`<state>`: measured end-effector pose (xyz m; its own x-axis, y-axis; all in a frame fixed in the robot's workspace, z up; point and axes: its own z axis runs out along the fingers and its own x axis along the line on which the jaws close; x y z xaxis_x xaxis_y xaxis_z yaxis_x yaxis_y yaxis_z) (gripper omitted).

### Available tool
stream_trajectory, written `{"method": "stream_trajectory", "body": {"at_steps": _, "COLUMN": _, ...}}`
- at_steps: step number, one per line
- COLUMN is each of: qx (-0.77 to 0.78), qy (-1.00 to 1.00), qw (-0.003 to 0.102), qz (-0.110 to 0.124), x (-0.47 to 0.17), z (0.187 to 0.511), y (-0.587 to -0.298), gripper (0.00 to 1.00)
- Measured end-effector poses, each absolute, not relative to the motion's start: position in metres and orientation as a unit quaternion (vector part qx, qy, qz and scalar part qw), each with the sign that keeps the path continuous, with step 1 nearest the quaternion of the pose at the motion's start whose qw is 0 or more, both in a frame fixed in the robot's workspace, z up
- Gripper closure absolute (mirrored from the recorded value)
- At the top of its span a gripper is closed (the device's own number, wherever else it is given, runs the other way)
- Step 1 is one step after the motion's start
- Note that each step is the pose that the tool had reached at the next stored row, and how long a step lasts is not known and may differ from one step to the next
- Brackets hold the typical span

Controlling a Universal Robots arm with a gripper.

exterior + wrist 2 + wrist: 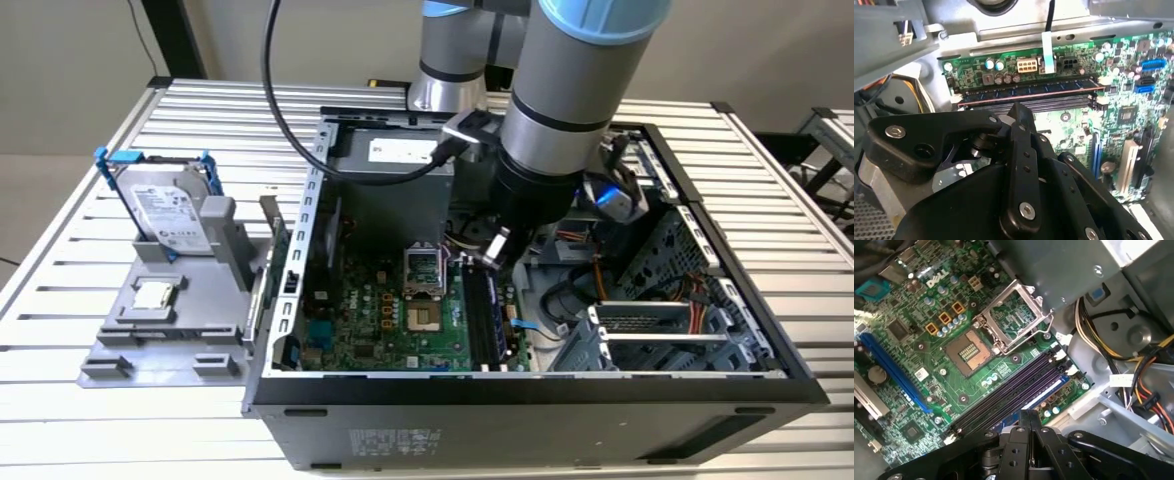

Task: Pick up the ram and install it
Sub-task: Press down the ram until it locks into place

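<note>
The ram point(1029, 91) is a long blue-green stick with dark chips. It stands on edge in the memory slot nearest the board's edge, with white latches at both ends. It is also in the first wrist view as a blue strip point(1046, 390) beside the empty dark slots point(1004, 395). My gripper point(1021, 111) is shut with nothing between its fingers, and its black tips point(1029, 415) hover right over the slot row. I cannot tell whether the tips touch the ram. In the exterior view the gripper point(497, 252) reaches down into the open computer case.
The open case point(534, 400) lies on a slatted metal table. The CPU socket point(974, 351) stands open beside the slots. Cable bundles point(1134, 385) and a drive cage point(667, 330) crowd the exterior view's right. A hard drive point(167, 210) and a small chip point(155, 293) sit on a grey fixture outside.
</note>
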<state>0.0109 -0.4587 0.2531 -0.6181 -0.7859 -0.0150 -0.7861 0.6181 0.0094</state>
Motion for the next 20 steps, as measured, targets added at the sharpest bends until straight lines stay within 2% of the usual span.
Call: {"method": "stream_trajectory", "body": {"at_steps": 20, "qx": -0.562, "qy": 0.827, "qw": 0.004, "qz": 0.008, "x": 0.0102, "z": 0.2529, "y": -0.4574, "gripper": 1.0}}
